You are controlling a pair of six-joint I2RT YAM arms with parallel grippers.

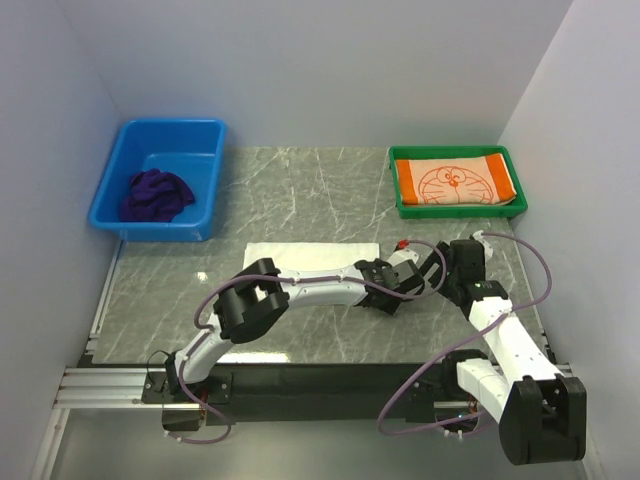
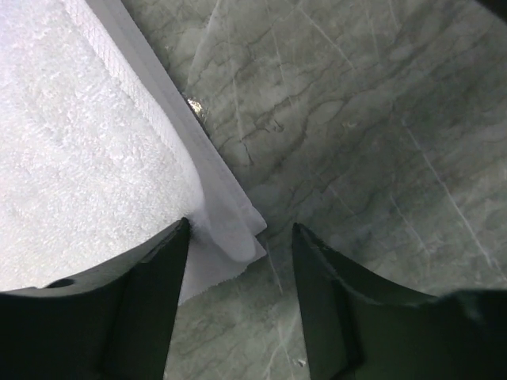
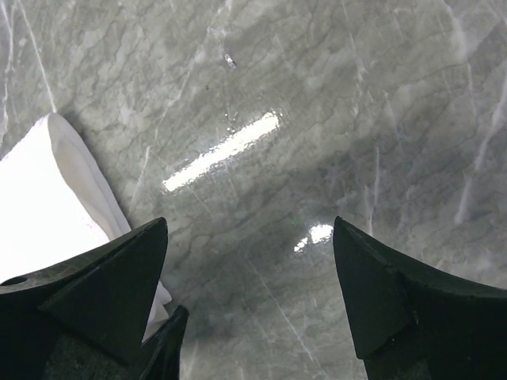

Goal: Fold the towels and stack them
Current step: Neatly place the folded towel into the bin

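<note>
Now the white towel (image 1: 310, 252) is lying in a folded strip on the marble table (image 1: 300, 190). The left gripper (image 2: 238, 229) is straddling its corner, jaws partly apart and pinching nothing. The right gripper (image 3: 249, 229) is hovering wide open alongside. Next, probably, comes pinching that corner for another fold.

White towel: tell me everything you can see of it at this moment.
The white towel lies flat on the marble tabletop around mid-table, folded into a long rectangle. Its near edge is hidden under the left arm. Up close it is looped terry with a smooth, flat hem band, and layered edges show at its corner. The left gripper straddles that corner with its jaws apart; whether it touches the cloth is unclear.
</note>
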